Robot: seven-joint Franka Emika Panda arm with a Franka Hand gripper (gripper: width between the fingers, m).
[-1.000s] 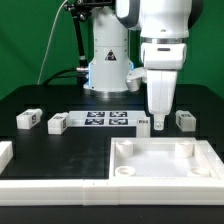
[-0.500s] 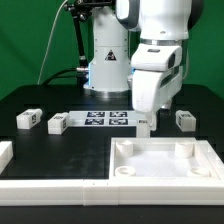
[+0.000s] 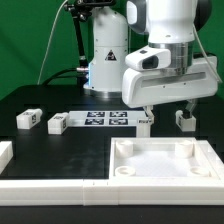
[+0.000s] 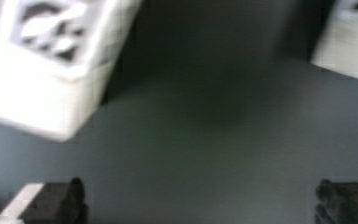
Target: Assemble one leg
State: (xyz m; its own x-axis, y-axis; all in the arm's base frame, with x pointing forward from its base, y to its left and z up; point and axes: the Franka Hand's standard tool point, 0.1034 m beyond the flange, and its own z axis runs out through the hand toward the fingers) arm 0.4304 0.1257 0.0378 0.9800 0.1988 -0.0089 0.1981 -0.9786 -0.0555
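Jaws are standing wide apart w/ nothing btwn them: the gripper [image 3: 166,110] [image 4: 197,200] is hanging empty, and its fingertips [image 4: 51,200] are showing dark over bare table in the wrist view.

Change vs. a sec ago: the hand was pointing straight down, narrow to the exterior cam. Now it's swinging round at the wrist, turning broadside and sitting a bit lower. No part has moved.

- **From the exterior view's left:** the far-left leg [image 3: 27,119] and second leg [image 3: 57,123] are lying well apart from the arm.
- **Next:** the marker board [image 3: 105,118].
- **At the board's right end:** the leg [image 3: 143,124] is sitting below one finger.
- **Further right:** the far-right leg [image 3: 184,119] is sitting below the other finger.
- **In front:** the tabletop [image 3: 165,160] is waiting.

Prob. re-orienting for a pick. Nothing's being held, so assy isn't started. Can't tell which of the two legs it's going for.
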